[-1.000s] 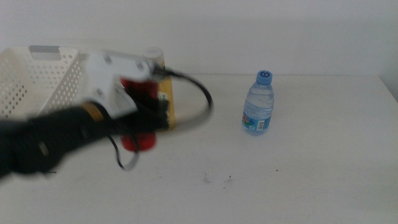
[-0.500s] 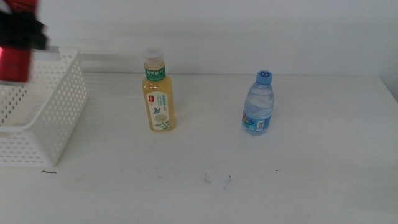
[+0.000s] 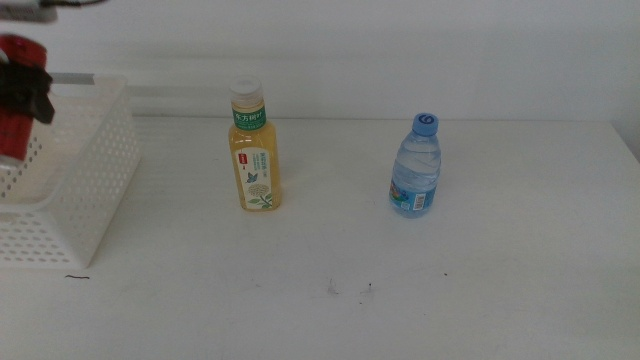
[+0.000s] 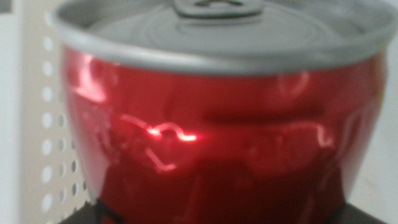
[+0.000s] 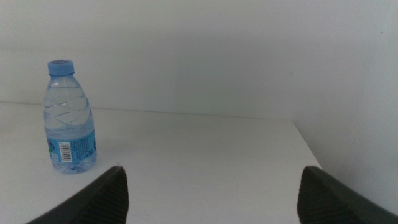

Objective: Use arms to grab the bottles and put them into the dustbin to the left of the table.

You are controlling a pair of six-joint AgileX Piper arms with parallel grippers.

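Observation:
My left gripper [image 3: 24, 88] is shut on the red soda can [image 3: 12, 135] and holds it over the white dustbin [image 3: 90, 170] at the table's left edge. In the left wrist view the can [image 4: 211, 124] fills the picture, with the dustbin's perforated wall [image 4: 43, 124] right behind it. The tall yellow tea bottle [image 3: 255, 150] stands upright right of the dustbin. Further right stands the small water bottle [image 3: 415, 170] with its blue cap. My right gripper [image 5: 214, 199] is open and empty, out of the middle view, facing the water bottle [image 5: 68, 118] from a distance.
The white table [image 3: 400, 280] has a few dark specks near its front middle. Its right edge shows past the water bottle. A plain white wall stands behind the table.
The left arm carried the can from beside the tea bottle up and left to the dustbin, then lowered it a little. Both bottles stayed put.

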